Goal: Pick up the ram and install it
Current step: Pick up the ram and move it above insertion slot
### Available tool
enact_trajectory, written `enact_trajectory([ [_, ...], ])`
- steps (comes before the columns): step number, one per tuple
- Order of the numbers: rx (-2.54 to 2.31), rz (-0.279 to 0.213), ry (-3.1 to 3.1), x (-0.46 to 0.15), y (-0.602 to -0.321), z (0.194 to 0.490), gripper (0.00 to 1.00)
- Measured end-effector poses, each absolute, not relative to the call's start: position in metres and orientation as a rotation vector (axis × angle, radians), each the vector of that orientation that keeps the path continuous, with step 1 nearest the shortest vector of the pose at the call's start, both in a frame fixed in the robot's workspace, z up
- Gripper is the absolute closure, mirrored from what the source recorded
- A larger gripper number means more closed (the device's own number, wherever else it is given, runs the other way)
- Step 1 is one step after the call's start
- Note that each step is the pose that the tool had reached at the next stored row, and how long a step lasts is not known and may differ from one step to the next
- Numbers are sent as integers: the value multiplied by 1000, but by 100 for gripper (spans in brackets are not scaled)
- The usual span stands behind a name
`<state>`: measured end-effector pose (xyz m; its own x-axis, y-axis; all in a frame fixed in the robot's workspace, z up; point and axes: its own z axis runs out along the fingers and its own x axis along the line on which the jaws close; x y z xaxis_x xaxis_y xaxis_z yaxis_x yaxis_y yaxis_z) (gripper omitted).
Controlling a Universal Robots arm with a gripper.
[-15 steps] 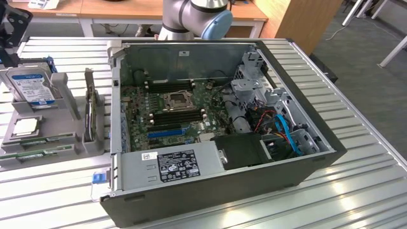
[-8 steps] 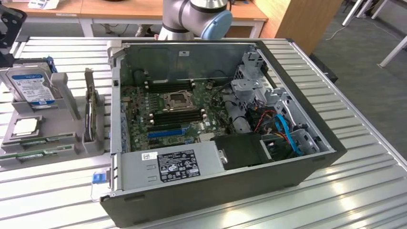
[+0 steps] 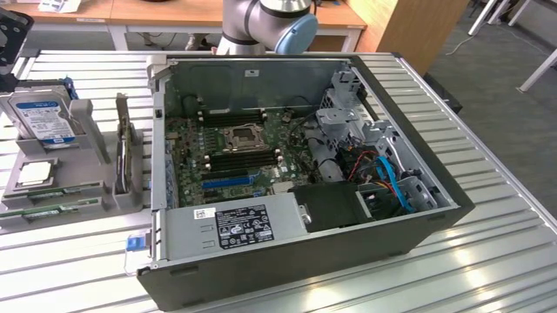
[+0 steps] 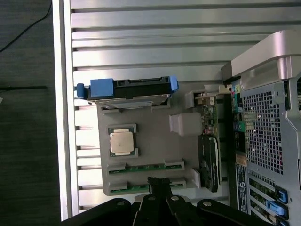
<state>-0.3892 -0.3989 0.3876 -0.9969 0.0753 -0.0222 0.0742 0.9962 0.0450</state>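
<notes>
Two rams lie side by side in the front slots of a grey holder tray [image 3: 26, 195]: one ram [image 3: 57, 193] and a second ram [image 3: 48, 210] closer to the table edge. In the wrist view they show as green strips, one ram [image 4: 141, 168] and the other [image 4: 134, 188]. My gripper [image 4: 159, 181] hangs well above the tray, shut and holding nothing, its tips over the gap between the two sticks. In the exterior view the gripper [image 3: 9, 78] is a black shape at the left edge. The motherboard's black slots [image 3: 244, 156] lie inside the open computer case [image 3: 348, 248].
The tray also carries a hard drive [image 3: 44, 120] with a blue-and-white label, a square silver processor [image 3: 35, 173] and an upright card [image 3: 124, 153]. The case's wall [image 3: 156, 130] rises right beside the tray. The arm's base [image 3: 261, 26] stands behind the case.
</notes>
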Motion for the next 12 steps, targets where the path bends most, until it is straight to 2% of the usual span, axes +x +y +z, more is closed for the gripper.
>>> enact_trajectory([
  [12,76,69,3117,-389,-399,388,90],
])
